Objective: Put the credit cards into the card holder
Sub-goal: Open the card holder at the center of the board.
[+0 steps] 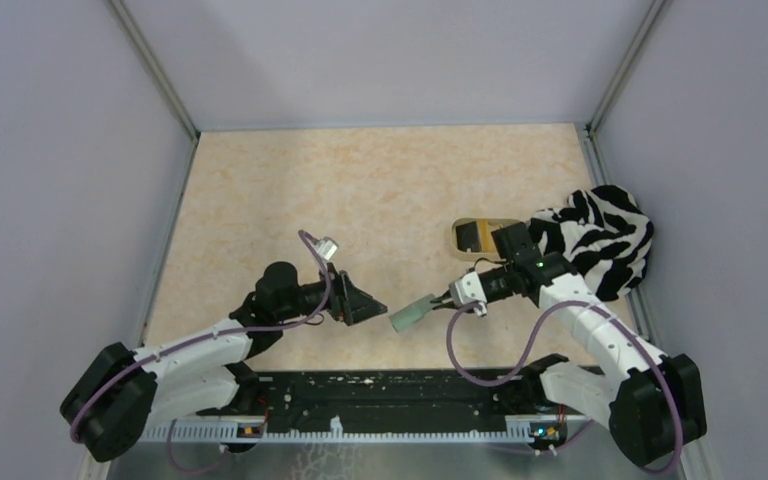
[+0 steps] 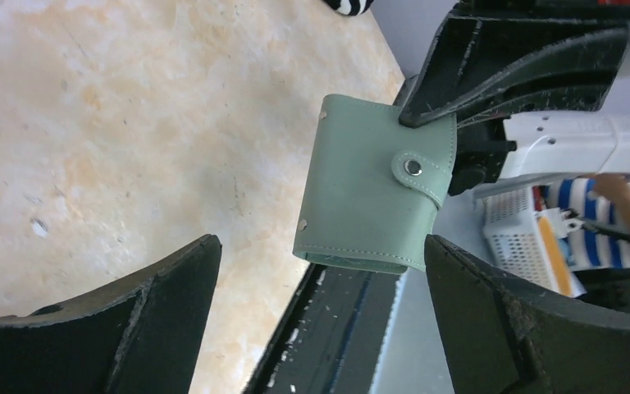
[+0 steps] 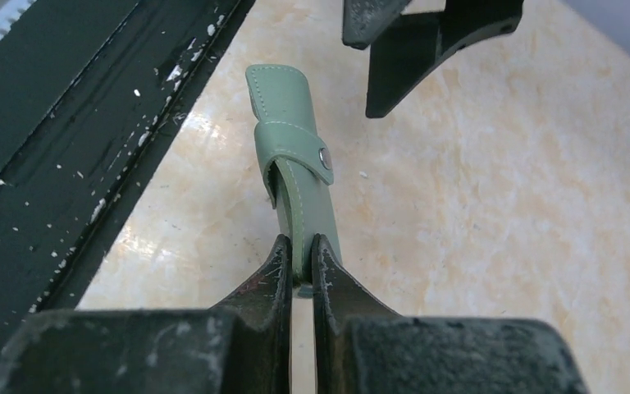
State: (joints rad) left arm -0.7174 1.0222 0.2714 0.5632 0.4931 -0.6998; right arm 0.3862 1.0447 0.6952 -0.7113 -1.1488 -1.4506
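Card holder (image 1: pixel 414 312): snapped shut, aloft between the arms near the table's (image 1: pixel 360 190) front edge.
Right gripper (image 3: pixel 301 246): clamped on one edge, offering the strap (image 2: pixel 418 168) toward the left.
Left gripper (image 1: pixel 372 306): jaws spread wide just beside it, likely poised to open it.

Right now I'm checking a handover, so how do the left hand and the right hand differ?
The left hand stands wide open; the right hand is pinched shut. The left hand grips nothing, while the right hand clamps one edge of the closed pale green leather-look wallet, its snap strap fastened. Both are black two-finger hands, facing each other above the beige mottled tabletop.
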